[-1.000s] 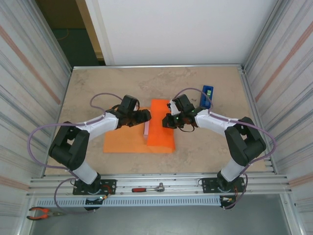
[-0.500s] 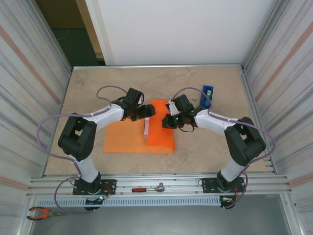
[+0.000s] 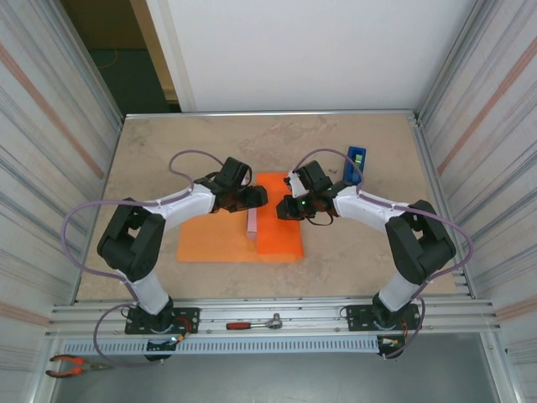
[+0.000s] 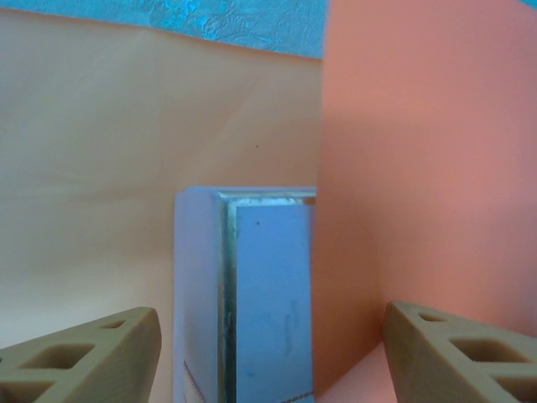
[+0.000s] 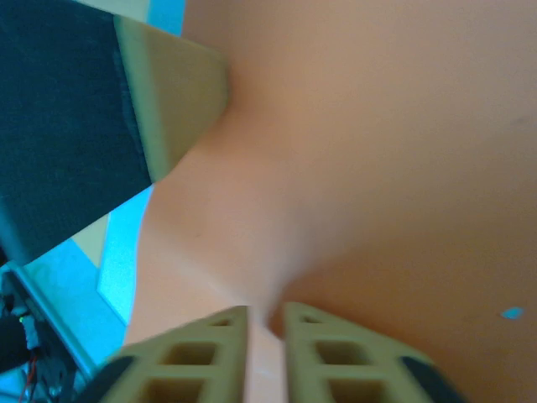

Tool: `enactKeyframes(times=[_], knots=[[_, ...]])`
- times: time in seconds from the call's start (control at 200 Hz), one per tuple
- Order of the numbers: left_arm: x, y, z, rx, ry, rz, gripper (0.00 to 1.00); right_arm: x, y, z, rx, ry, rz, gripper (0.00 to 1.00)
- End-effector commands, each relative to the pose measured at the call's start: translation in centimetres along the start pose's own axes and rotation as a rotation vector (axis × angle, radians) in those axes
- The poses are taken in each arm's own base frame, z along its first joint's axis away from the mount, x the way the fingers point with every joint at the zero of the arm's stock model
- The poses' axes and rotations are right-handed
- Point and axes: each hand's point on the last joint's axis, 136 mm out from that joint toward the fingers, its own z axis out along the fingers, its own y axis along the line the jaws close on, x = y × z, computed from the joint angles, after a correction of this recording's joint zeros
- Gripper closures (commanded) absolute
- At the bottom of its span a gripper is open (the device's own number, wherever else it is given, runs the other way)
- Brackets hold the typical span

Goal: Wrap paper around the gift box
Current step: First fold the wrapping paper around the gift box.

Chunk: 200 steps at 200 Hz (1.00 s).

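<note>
Paper [image 3: 214,239]: thin, light and floppy, and it likely creases fast. Best held by a free edge or a fold, not mid-sheet. Gift box [image 4: 260,302]: probably light and stiff, and likely to slide on the sheet. It sits on the paper at centre of the top view, with the right flap folded up beside it. Left gripper [image 4: 273,317]: jaws wide apart, straddling the box at bottom centre, holding nothing. Right gripper [image 5: 267,323]: jaws almost together with a paper crease in the slit. Cannot tell if it is a real pinch.
</note>
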Motion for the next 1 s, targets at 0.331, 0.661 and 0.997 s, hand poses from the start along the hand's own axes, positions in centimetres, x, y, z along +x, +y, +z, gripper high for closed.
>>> enactKeyframes(times=[0.331, 0.661, 0.997], knots=[[1.4, 3.4, 0.3, -0.108, 0.037, 0.003, 0.44, -1.8, 1.3, -3.0, -0.012, -0.080, 0.010, 0.71], [1.2, 3.0, 0.5, -0.088, 0.041, 0.007, 0.52, -0.4, 1.0, 0.7, -0.006, -0.013, 0.019, 0.94], [-0.1, 1.3, -1.0, -0.024, 0.007, 0.039, 0.43, 0.9, -0.5, 1.9, 0.021, 0.015, 0.038, 1.00]])
